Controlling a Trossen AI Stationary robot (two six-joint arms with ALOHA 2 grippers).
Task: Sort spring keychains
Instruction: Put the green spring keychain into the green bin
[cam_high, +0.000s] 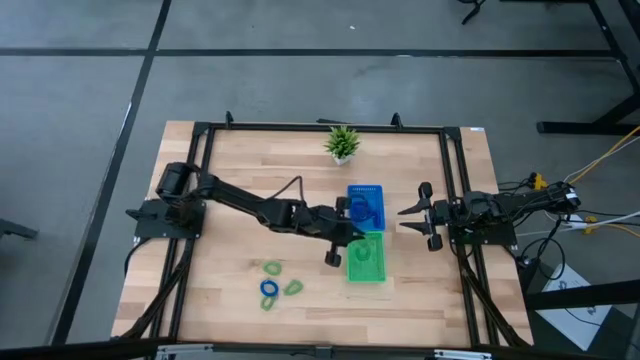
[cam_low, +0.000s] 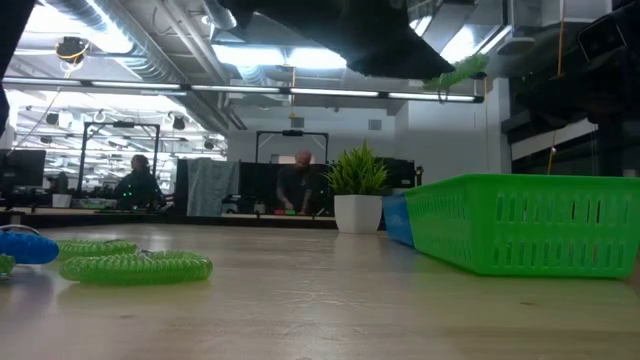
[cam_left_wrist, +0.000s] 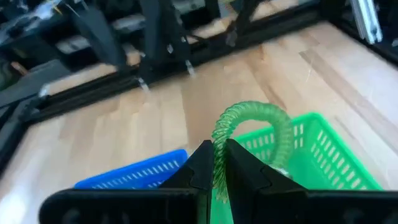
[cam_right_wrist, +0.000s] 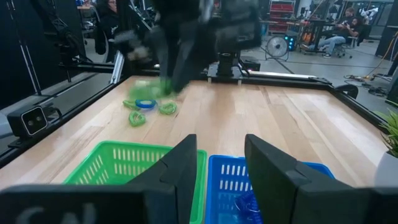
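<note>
My left gripper (cam_left_wrist: 214, 171) is shut on a light green spring keychain (cam_left_wrist: 255, 124) and hovers at the near-left edge of the green tray (cam_high: 366, 260). The same keychain shows as a green coil (cam_low: 455, 72) under the dark gripper in the low view. Three green keychains (cam_high: 272, 267) (cam_high: 293, 288) and a blue one (cam_high: 268, 289) lie flat on the table, left of the trays. Blue keychains (cam_right_wrist: 249, 202) lie in the blue tray (cam_high: 366, 205). My right gripper (cam_right_wrist: 221, 168) waits open to the right of the trays (cam_high: 415, 212). My left gripper pinches the green keychain by one end of its coil (cam_left_wrist: 217, 163) between its two fingers. The rest of the loop (cam_left_wrist: 273, 121) arches out past the fingertips, lifted clear of the table and over the green tray (cam_left_wrist: 323, 155).
A small potted plant (cam_high: 342, 142) stands at the table's far edge behind the trays. A black frame (cam_high: 320, 127) runs round the tabletop. Bare wood lies between the loose keychains and the trays (cam_high: 310, 270). People sit in the room beyond.
</note>
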